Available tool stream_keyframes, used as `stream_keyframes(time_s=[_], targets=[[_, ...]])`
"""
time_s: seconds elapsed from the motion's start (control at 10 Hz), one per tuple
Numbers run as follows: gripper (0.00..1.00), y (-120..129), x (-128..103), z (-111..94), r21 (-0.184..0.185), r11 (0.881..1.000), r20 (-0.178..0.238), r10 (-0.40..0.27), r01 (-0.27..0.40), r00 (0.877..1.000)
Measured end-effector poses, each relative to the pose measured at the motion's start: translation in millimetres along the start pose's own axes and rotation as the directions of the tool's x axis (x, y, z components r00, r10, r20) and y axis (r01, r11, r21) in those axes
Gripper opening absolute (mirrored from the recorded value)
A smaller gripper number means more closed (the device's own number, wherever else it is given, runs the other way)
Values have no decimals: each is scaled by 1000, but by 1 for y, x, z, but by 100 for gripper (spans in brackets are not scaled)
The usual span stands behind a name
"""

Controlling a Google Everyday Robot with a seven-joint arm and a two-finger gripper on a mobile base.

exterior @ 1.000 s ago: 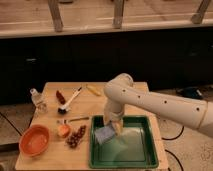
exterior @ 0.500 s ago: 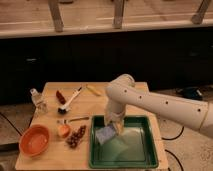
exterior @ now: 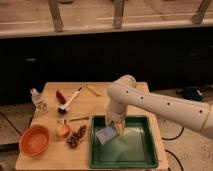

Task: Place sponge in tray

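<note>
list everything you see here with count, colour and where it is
tray: 1, dark green, front right of table
sponge: 1, blue-grey, held in gripper above tray's left end
bowl: 1, orange, front left corner
dish brush: 1, white handle, back left
bottle: 1, clear, left edge
grapes: 1 bunch, dark red, left of tray
table: 1, light wood
arm: 1, white, reaching in from right
gripper: 1, over tray, at the sponge

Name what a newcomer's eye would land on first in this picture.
First comes the big white arm reaching in from the right, its hand up above the green tray at the table's near right. A blue-grey sponge sits at the hand. Left of the tray, an orange bowl stands out.
</note>
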State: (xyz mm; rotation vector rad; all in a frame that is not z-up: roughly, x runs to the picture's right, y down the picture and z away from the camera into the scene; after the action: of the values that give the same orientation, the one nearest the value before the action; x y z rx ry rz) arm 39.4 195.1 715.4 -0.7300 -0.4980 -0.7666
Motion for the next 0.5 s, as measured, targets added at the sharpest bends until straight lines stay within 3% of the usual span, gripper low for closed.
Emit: stream_keyframes(time_s=[0.5], targets=[[21,4,3,3,2,1000,-2,-15,15,1000]])
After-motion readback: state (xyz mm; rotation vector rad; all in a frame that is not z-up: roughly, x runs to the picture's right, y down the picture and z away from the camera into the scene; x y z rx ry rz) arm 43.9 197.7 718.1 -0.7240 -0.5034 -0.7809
